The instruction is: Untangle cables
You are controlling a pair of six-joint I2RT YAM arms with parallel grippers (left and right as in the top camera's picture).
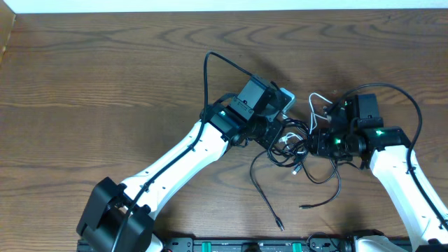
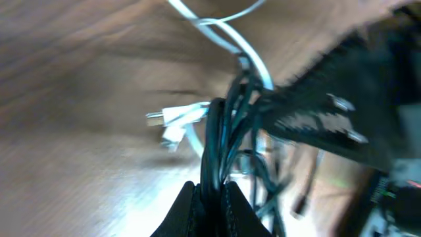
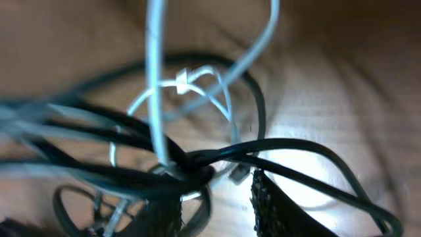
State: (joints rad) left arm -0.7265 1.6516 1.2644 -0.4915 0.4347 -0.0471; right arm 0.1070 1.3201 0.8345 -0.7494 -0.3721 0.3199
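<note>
One tangled bundle of thin black and white cables [image 1: 290,143] was seen on the brown wooden table [image 1: 105,84], at 3 o'clock from centre, between two claws. The left claw [image 2: 210,197] was clenched on black strands, a grip shown only by its wrist view. The right claw [image 3: 217,197] was parted. Two loose black plug ends [image 1: 280,225], at 6 o'clock of the bundle, were shown overhead.

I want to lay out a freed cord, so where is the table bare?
Widest bare wood: the table outside the left arm, up to the far edge. Also the far right corner beyond the right arm. Crowded: the cables bunched between the left end effector and the right end effector, black tails trailing toward the near edge.
</note>
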